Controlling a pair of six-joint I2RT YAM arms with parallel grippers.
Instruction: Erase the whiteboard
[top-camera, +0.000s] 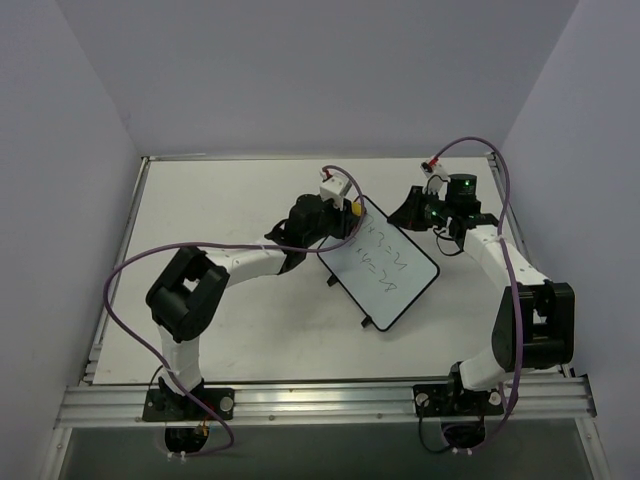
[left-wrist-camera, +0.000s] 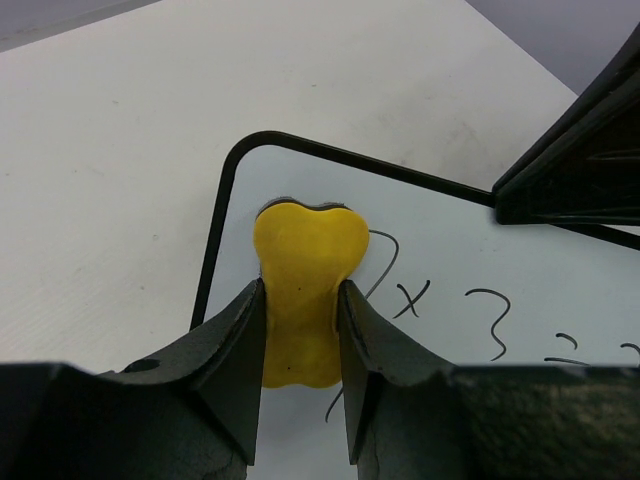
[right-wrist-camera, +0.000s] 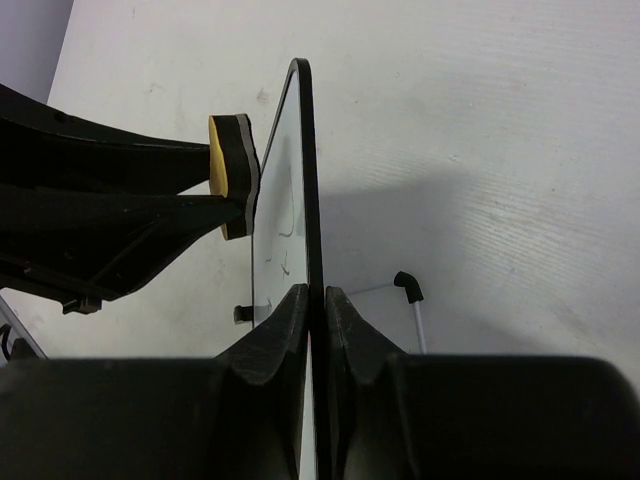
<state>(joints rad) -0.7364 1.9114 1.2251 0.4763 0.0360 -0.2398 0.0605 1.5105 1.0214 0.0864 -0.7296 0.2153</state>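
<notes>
Because the whiteboard (top-camera: 385, 270) is thin and light, it will likely skid or tip under any sideways push, so it needs a brace while it is wiped. It sits near the middle of the desk (top-camera: 220, 200), turned diagonally, with one corner pointing far-left and its small black feet (top-camera: 327, 279) on the near-left side. From the right wrist view it is seen edge-on and appears raised at an angle rather than lying flat. Whether the feet bear on the desk I cannot tell.

The right hand (right-wrist-camera: 315, 295) is nearly closed, its two fingers pinching the black frame on the far-right edge, one on each face. That looks a sensible place to take hold: the frame is stiff, while the glossy white face is slick and would give a poor grip.

The left hand (top-camera: 352, 212) is closed to the width of a small yellow bone-shaped eraser (left-wrist-camera: 300, 260). It grips the eraser at its narrow waist and presses its dark pad against the board's far-left corner. The eraser looks soft and should give a little under pressure.

Dark handwriting (left-wrist-camera: 485, 315) runs across the face toward the near-right, not yet wiped. I judge the wiping to be at its start. Firm strokes must be matched by the right hand's grip, or the board may twist out.
</notes>
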